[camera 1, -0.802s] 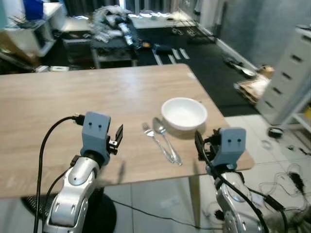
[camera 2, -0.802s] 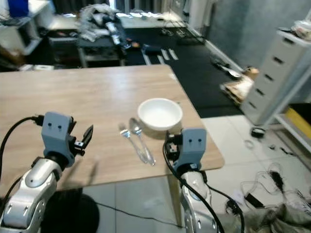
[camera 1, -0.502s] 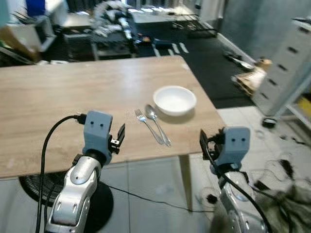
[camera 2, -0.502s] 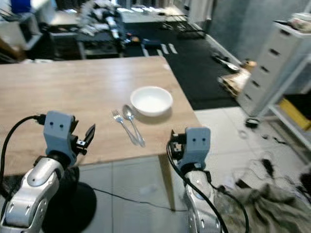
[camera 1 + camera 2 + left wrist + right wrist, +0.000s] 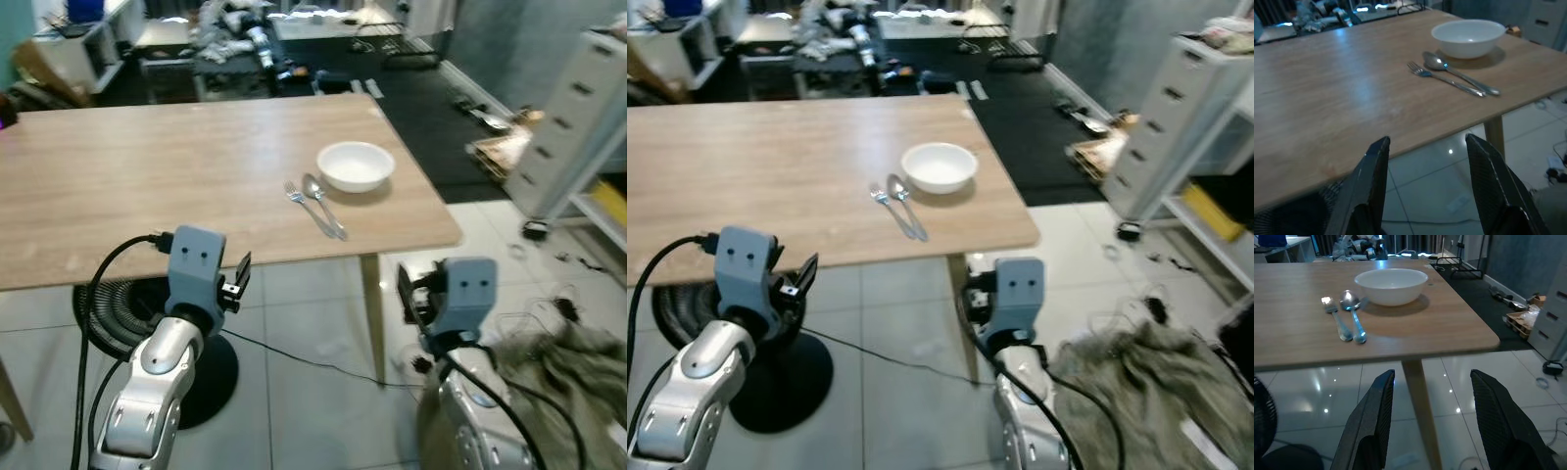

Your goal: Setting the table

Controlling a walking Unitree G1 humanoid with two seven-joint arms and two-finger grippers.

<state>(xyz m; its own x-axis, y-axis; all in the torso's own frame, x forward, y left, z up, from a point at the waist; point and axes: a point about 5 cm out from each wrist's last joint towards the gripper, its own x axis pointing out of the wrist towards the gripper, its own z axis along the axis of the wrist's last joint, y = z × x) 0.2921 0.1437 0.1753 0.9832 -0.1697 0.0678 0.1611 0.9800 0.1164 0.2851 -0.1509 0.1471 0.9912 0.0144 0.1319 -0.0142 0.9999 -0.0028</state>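
While both hands hang off table, over tiled floor [image 5: 313,333], count reads: one bowl [image 5: 356,165], one fork [image 5: 309,206], one spoon [image 5: 322,203]. Bowl white, round, shallow, upright, near table's [image 5: 147,176] right edge toward its near right corner. Fork and spoon silver, side by side just beside bowl, on its near-left side, handles toward near edge. Left hand [image 5: 1427,186] fingers spread, holding nothing. Right hand [image 5: 1432,423] fingers spread, holding nothing. Versus earlier: hands were over table's near edge; camera now farther back, things on table unmoved.
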